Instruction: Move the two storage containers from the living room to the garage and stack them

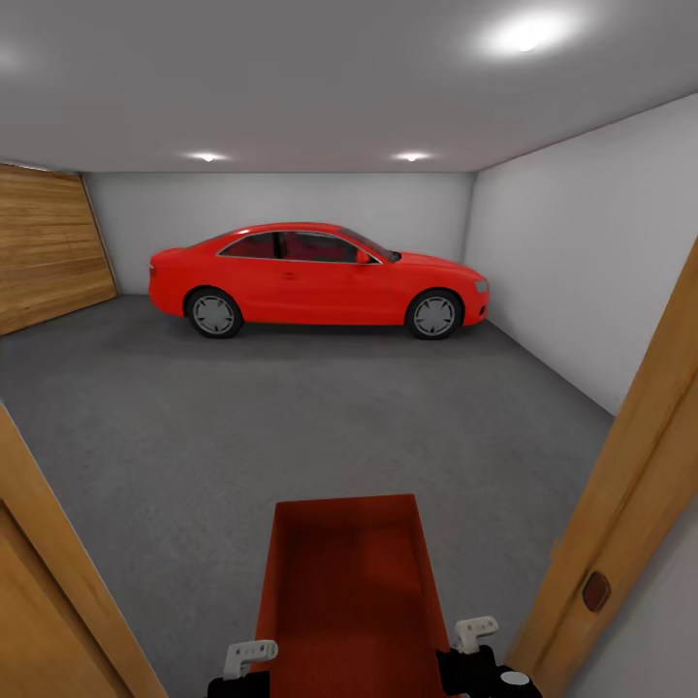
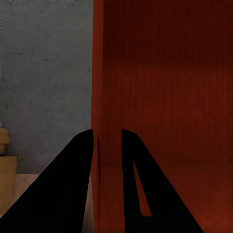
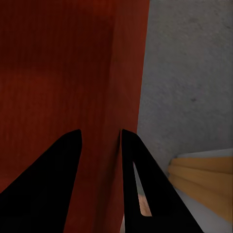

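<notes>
At nine o'clock in the head view, a wooden garage door (image 1: 48, 247) was seen along the left wall of the garage, and a light wooden door frame (image 1: 58, 572) was seen at seven o'clock, close to the camera. A red car (image 1: 315, 279) was parked side-on at twelve o'clock, against the white back wall (image 1: 281, 199), well apart from the robot. The dark grey concrete floor (image 1: 291, 417) was spread between the car and the camera.

At six o'clock, one orange-red storage container (image 1: 344, 591) was held in front of the robot, open side up, above the concrete floor, between the two door posts. The left gripper (image 1: 250, 657) was seen at the container's left wall; in the left wrist view its two dark fingers (image 2: 73, 184) were closed upon that thin wall (image 2: 99, 97), one finger outside and one inside, so the wall was clamped. The right gripper (image 1: 475, 632) was seen at the container's right wall; in the right wrist view its fingers (image 3: 53, 184) were likewise set on either side of the wall (image 3: 127, 73), which was grasped between them.

At four o'clock, the edge of a light wooden door (image 1: 630, 485) was seen, with a small dark latch plate (image 1: 594, 591) in it. The white right wall (image 1: 572, 271) was seen at two o'clock, and ceiling lights (image 1: 525, 39) were lit at one o'clock.
</notes>
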